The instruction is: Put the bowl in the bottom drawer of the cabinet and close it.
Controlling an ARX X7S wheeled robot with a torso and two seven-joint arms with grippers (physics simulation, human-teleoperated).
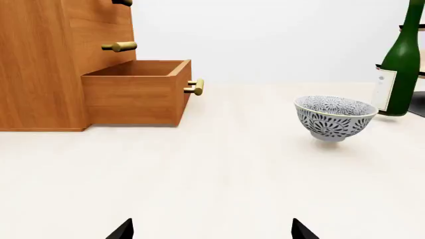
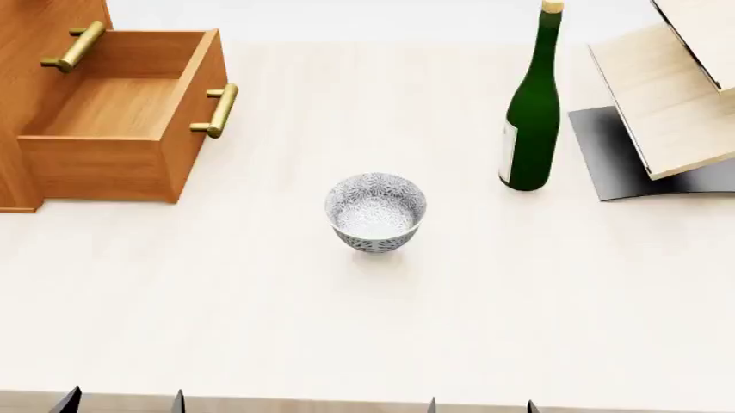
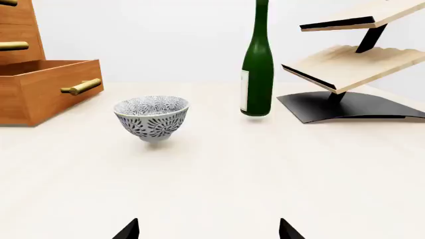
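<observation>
The bowl [image 2: 376, 211] [image 1: 335, 117] [image 3: 152, 117], white with a blue-grey floral pattern, stands upright on the pale table's middle. The orange-brown cabinet [image 2: 23, 52] [image 1: 40, 59] is at the far left, and its bottom drawer [image 2: 120, 116] [image 1: 136, 92] [image 3: 40, 89] is pulled out and empty, brass handle [image 2: 219, 110] facing the bowl. My left gripper [image 2: 122, 401] [image 1: 212, 230] and right gripper [image 2: 481, 404] [image 3: 208, 230] sit at the table's near edge, both open with nothing between the fingertips, well short of the bowl.
A tall green wine bottle [image 2: 532, 112] [image 3: 258, 64] [image 1: 401, 64] stands right of the bowl. A pale wooden slanted rack [image 2: 672, 95] [image 3: 352, 59] on a dark base is at the far right. The upper drawers' handles [image 2: 75, 46] [image 1: 119, 47] stick out above the open drawer.
</observation>
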